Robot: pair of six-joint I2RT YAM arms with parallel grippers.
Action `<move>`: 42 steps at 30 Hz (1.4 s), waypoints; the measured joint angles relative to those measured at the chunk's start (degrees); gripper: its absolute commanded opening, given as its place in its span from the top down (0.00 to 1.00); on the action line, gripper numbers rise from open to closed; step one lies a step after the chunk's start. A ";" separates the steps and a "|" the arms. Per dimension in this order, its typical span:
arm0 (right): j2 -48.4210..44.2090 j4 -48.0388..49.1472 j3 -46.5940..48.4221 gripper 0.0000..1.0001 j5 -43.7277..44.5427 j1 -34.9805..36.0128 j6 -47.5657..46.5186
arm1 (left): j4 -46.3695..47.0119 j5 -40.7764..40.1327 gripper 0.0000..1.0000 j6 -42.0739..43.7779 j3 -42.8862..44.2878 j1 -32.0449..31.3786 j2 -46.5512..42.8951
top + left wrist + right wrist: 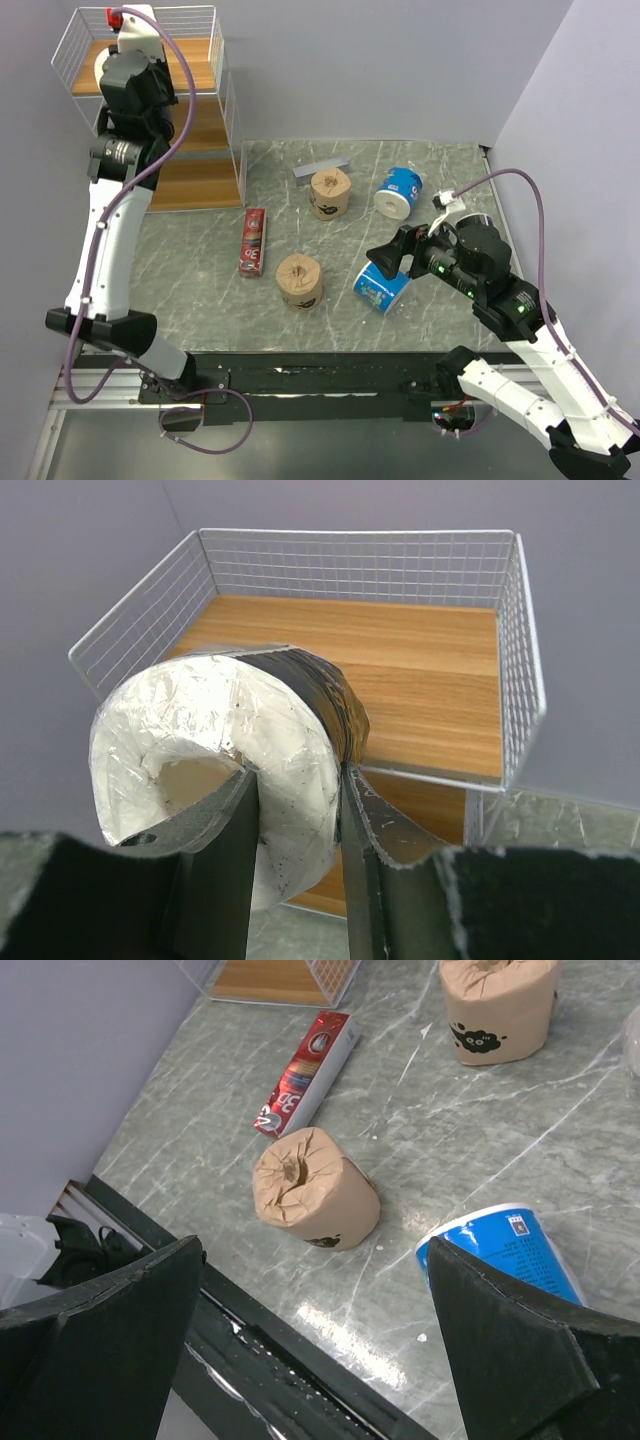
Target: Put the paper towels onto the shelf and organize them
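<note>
A black-wrapped roll (240,730) is clamped in the left hand (295,780) and held above the top board of the shelf (420,660), inside its wire rail. One finger (215,860) is laid across the white end beside the core, and the other is pressed against the black side. The film is crinkled where it is pinched, so the roll is judged light, soft and easily squashed, with a somewhat slick wrapper. A gentle hold across the wall or the girth should be enough.

The right hand (385,255) is spread wide and holds nothing, poised over a blue-and-white roll (382,287) lying on its side on the surface (200,290). That roll is best taken across its round body. A second blue-and-white roll (399,191) and two tan rolls (330,193) (299,281) are left nearby, well apart from each other.
</note>
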 measured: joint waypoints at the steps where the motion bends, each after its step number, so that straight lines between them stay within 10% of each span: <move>1: 0.00 -0.13 0.02 0.01 0.00 0.00 0.00 | -0.35 0.68 0.96 -0.20 1.03 0.66 0.85; 29: -2.03 -0.50 -0.09 0.01 1.22 0.00 0.02 | 1.05 5.42 0.74 -0.42 14.49 10.95 14.40; 42: -1.03 -0.55 -0.07 0.01 1.49 0.00 -0.33 | 6.95 10.12 0.21 0.24 17.27 12.52 18.88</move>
